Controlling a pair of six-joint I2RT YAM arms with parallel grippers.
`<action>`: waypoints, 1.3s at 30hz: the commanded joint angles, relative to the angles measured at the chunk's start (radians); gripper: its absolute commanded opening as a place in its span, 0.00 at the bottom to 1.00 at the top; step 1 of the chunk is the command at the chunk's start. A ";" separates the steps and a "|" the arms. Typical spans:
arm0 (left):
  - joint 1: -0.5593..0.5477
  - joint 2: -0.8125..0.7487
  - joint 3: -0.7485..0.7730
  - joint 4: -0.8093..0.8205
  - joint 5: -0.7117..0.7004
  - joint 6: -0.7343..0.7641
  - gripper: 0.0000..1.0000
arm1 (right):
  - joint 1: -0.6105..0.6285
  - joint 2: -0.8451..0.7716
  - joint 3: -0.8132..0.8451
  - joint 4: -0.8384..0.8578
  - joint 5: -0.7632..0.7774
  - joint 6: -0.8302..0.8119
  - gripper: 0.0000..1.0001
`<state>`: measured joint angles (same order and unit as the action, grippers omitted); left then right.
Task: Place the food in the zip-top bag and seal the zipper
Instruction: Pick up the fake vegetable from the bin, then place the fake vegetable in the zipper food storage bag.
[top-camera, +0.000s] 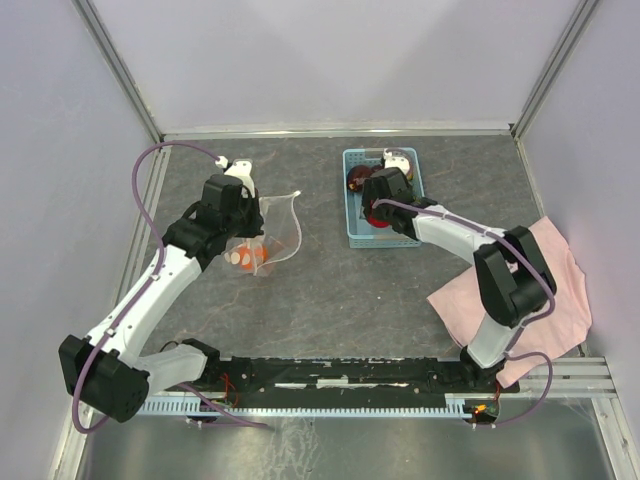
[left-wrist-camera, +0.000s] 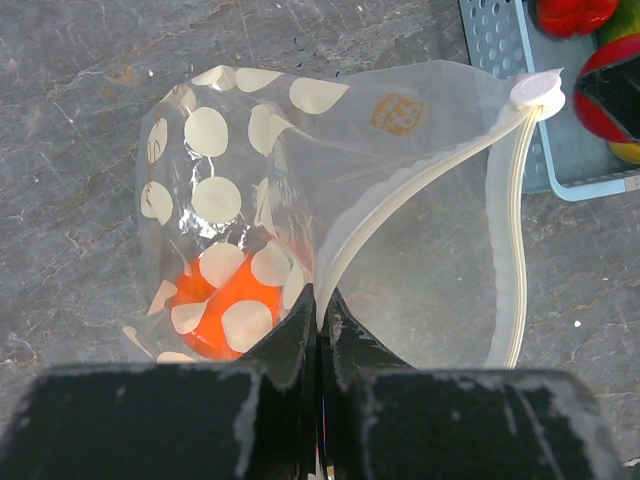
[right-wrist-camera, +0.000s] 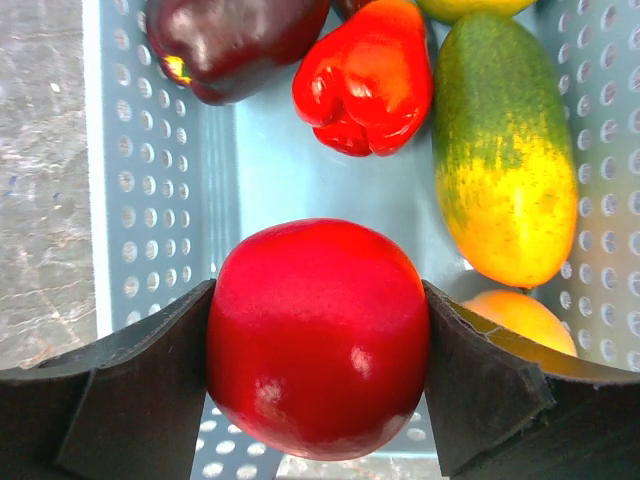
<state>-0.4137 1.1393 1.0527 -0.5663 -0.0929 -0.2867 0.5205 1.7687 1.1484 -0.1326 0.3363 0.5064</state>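
Top external view: two arms over one grey counter, each tool closed on something.

One pink cloth lies at the right edge. One light blue basket stands at centre back, and one zip-top bag lies to its left. The right arm reaches forward and left into the basket, where its right tool is clamped on a red round fruit. Six more pieces of food lie in the basket: a green-and-yellow one, two dark ones, a red pepper, an orange one and a yellow-green sliver. The left arm stretches diagonally to the bag. The left tool has its fingers together, pinching the mouth at the zipper. One orange piece sits inside.
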 joint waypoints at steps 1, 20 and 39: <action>0.005 0.007 0.015 0.036 0.033 -0.020 0.03 | 0.003 -0.123 -0.022 0.001 -0.015 -0.040 0.58; 0.005 0.012 0.023 0.027 0.050 -0.009 0.03 | 0.230 -0.437 -0.077 0.014 -0.126 -0.091 0.57; 0.005 0.019 0.024 0.027 0.079 -0.006 0.03 | 0.413 -0.364 -0.091 0.442 -0.483 -0.023 0.60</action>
<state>-0.4137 1.1603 1.0527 -0.5690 -0.0414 -0.2863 0.9138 1.3598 1.0481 0.1318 -0.0673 0.4492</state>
